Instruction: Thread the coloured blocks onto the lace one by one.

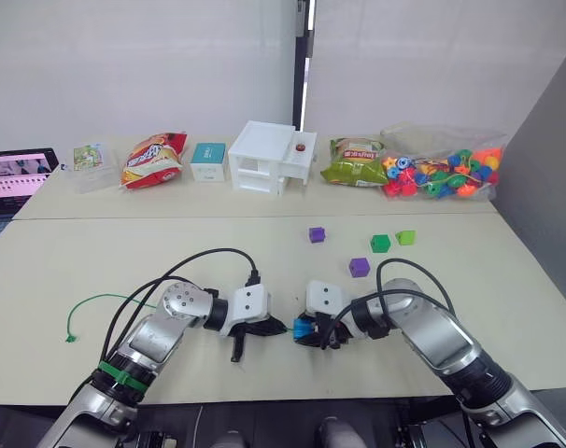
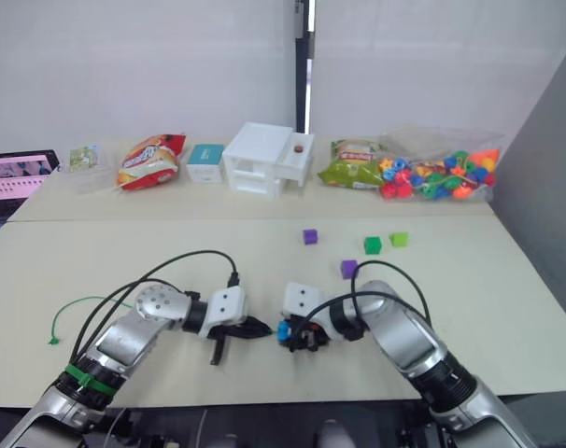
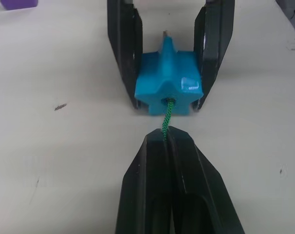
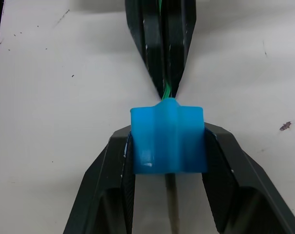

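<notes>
Low in the frame's centre, left gripper (image 1: pixel 275 328) pinches the lace (image 3: pixel 166 116) shut, its tip pointing straight into the hole of the blue block (image 3: pixel 168 82), which right gripper (image 1: pixel 302 330) clamps directly opposite.

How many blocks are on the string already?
None sits fully threaded yet. In hand: the right pincer clamps the blue block while the left pincer feeds the lace into its hole; a pale tip pokes out the far side. Left: two purple blocks, the dark green block and light green block lie loose on the table.
</notes>
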Tool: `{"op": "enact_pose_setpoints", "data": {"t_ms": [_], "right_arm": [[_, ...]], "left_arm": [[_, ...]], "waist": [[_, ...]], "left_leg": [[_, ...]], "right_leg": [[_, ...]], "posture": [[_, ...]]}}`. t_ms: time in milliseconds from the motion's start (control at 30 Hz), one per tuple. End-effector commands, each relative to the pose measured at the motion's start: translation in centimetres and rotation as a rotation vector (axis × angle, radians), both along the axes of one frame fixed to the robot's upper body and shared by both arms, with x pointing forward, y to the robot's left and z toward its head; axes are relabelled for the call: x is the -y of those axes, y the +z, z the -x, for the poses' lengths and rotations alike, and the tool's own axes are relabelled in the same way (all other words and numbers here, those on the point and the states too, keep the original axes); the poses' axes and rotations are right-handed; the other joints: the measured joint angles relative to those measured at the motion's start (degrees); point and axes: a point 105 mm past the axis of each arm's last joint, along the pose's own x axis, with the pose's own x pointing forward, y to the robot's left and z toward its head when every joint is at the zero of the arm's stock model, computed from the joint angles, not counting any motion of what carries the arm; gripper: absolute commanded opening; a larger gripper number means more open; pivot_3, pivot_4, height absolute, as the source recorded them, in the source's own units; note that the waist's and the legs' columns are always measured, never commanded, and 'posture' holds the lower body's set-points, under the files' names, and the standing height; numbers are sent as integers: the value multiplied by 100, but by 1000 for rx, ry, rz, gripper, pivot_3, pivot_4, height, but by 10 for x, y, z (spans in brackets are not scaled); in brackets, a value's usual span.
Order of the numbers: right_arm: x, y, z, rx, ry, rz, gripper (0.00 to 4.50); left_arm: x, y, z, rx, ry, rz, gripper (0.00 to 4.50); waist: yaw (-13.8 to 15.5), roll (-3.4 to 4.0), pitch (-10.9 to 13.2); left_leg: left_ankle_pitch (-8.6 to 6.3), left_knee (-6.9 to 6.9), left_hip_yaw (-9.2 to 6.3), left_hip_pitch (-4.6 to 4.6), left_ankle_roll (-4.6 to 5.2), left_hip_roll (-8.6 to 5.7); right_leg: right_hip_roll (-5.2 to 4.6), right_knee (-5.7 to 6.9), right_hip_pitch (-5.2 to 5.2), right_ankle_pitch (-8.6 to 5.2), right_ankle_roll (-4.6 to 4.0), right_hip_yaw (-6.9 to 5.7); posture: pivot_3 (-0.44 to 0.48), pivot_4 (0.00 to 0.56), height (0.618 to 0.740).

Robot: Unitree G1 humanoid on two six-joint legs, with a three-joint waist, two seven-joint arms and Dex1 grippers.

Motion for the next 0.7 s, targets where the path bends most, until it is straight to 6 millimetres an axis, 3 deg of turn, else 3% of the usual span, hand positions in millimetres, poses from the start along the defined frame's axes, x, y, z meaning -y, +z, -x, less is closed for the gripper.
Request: {"op": "enact_pose_setpoints", "data": {"t_ms": [33,233,300,367,567,700], "right_arm": [[-6,-8,6,-28,18,12,1362],[-5,-9,5,-32,17,23,1362],[-5,-8,3,-26,10,17,1362],[-5,-5,1,-15,1,6,2453],[0,20,2,30,8,-52,4453],[19,32,4,64,3,-30,4500]], "left_arm": [[13,7,5,31,-40,9,75],[6,6,4,10,13,-35,75],[1,12,3,-20,33,-20,610],[0,19,9,-76,13,9,1230],[-5,37,12,-90,-8,-15,3181],[0,41,11,-47,-40,-69,4428]], "waist": [[-8,0,0],[-6,0,0],[-14,0,0],[-23,-1,0],[2,-1,4],[50,-3,7]], "left_leg": [[0,0,0,0,0,0],[0,1,0,1,0,0],[0,0,-1,1,0,1],[0,0,0,1,0,1],[0,0,-1,-7,0,0],[0,2,-2,-19,0,-4]], "right_leg": [[0,0,0,0,0,0],[0,0,1,0,0,0],[1,0,0,0,0,0],[1,1,-2,0,0,0],[1,2,-9,0,0,1],[-4,-5,-11,0,1,-1]], "posture": [[0,150,740],[0,150,740],[0,150,740],[0,150,740],[0,150,740],[0,150,740]]}}
